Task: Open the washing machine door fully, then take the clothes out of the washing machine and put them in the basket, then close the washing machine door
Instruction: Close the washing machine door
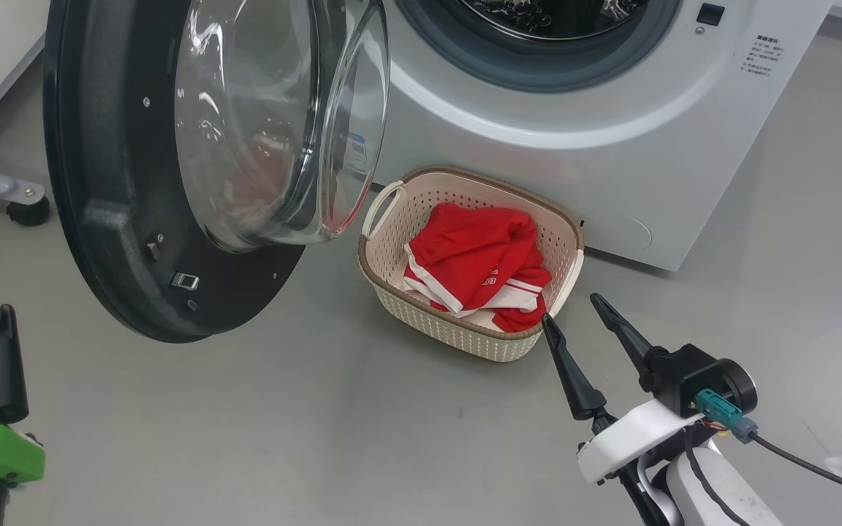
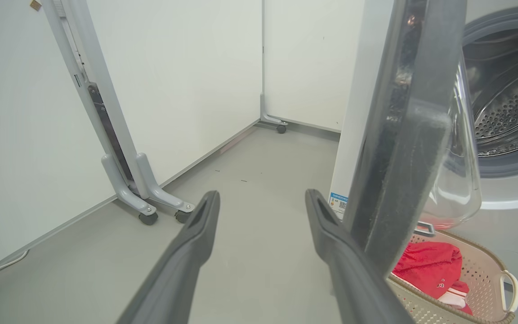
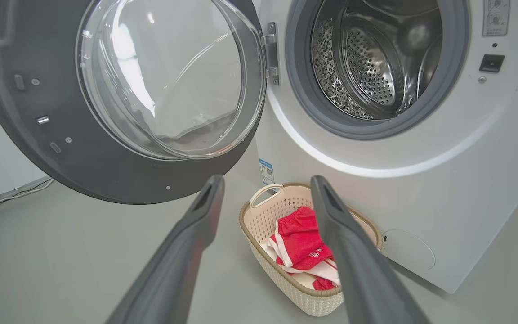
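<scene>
- Left wrist view: looks along the left gripper (image 2: pixel 262 193), its fingers (image 2: pixel 187 252) spread wide with bare grey floor (image 2: pixel 259 171) between them, gripping nothing.
- Catches the washing machine door (image 2: pixel 403 157) edge-on, just beside the right-hand finger; cannot tell whether the two touch.
- Shows the door standing open from the washing machine (image 2: pixel 358 99), with the glass bowl (image 2: pixel 463 180) bulging toward the steel drum (image 2: pixel 511 103).
- Finds the basket (image 2: pixel 488 270) low at right on the floor, under the door's lower edge, with the clothes (image 2: pixel 425 265) inside, red with white trim.
- Takes in wheeled grey frame legs (image 2: pixel 146 202) by the white wall (image 2: pixel 187 81) at left.
- Right wrist view: looks along the right gripper (image 3: pixel 266 177), fingers likewise parted and empty, above the floor and apart from the basket.
- Shows the door open on its hinge (image 3: pixel 271 54), left of the round opening, inner face and bowl toward the camera.
- Places the basket just in front of the machine's foot, below the gap between door and opening, clothes heaped in it.
- Head view: shows the right gripper at lower right, fingers apart, tips near the basket's near corner but not touching it.
- Shows one upright finger (image 1: pixel 4 358) of the left gripper at the lower left edge, well apart from the door's black rim.
- Sets the red clothes in the basket, between door and machine front.
</scene>
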You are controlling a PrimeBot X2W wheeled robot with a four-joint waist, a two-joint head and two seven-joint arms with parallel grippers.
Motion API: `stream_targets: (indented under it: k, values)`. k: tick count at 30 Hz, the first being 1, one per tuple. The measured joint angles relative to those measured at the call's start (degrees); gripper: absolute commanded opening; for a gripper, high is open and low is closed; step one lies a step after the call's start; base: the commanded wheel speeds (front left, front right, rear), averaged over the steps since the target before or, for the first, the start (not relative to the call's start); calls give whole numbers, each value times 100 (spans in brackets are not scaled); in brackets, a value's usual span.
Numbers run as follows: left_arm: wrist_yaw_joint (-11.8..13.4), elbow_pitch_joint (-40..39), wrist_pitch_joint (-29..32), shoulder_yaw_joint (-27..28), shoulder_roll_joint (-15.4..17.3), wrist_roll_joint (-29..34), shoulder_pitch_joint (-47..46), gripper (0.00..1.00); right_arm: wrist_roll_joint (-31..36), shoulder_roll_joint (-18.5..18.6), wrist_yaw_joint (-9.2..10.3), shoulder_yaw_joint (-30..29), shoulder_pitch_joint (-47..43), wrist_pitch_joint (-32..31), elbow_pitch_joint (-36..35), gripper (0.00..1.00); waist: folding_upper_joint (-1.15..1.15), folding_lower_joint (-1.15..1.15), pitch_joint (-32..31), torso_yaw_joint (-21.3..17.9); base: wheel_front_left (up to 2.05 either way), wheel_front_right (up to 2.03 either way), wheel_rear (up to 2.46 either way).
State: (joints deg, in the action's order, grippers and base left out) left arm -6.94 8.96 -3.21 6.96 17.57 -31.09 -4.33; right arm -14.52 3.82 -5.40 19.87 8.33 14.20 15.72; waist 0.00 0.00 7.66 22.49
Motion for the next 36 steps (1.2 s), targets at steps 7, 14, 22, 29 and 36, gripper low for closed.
stream_targets:
  k: [7,14,22,29,36]
  values:
    - [0,1,-299,-75,2,68,142,100,0,-3,-1,25,-60,0,13,100,0,0,-30,4,0,0,0]
    - [0,25,-456,-191,2,109,202,100,0,-7,-1,44,-61,0,12,100,0,0,-63,-2,0,0,0]
    - [-1,90,-545,-287,27,109,242,100,0,-13,-1,64,-63,0,10,100,0,0,-110,-14,0,0,0]
    - [-1,160,-593,-291,51,109,319,100,0,-15,-2,67,-73,0,8,100,0,0,-135,-28,0,0,0]
    - [-1,192,-608,-292,97,103,328,100,0,-21,-2,71,-82,0,-4,100,0,0,-127,-39,0,0,0]
